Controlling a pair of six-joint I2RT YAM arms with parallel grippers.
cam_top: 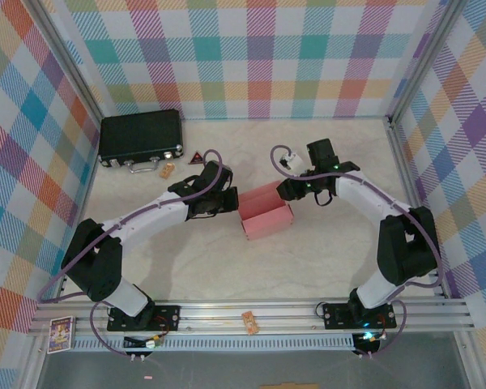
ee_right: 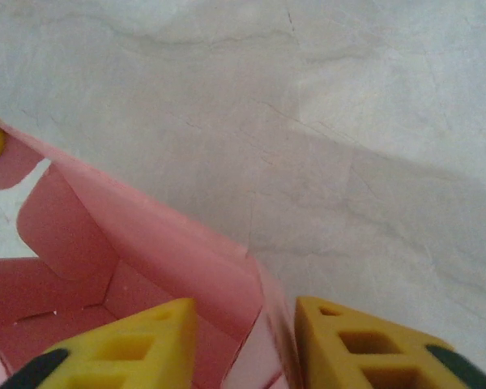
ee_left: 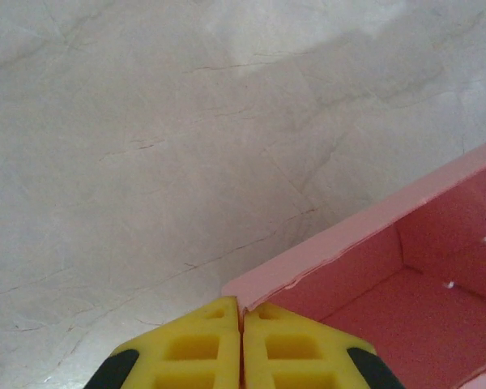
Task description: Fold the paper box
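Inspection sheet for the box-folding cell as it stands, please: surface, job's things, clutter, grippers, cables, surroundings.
Surface: pale marbled tabletop, fine veining.
Job's things: salmon-pink thin card box, walls up, top open, mid-table between the arms.
Clutter: black hard case with metal latches far left; small red triangle and tan tag beside it; second tan tag on the aluminium front rail.
Grippers: left gripper shut at the box's wall corner; right gripper open, straddling a wall.
Cables: purple cables along both arms, looped at the wrists.
Surroundings: multicoloured plaid walls.
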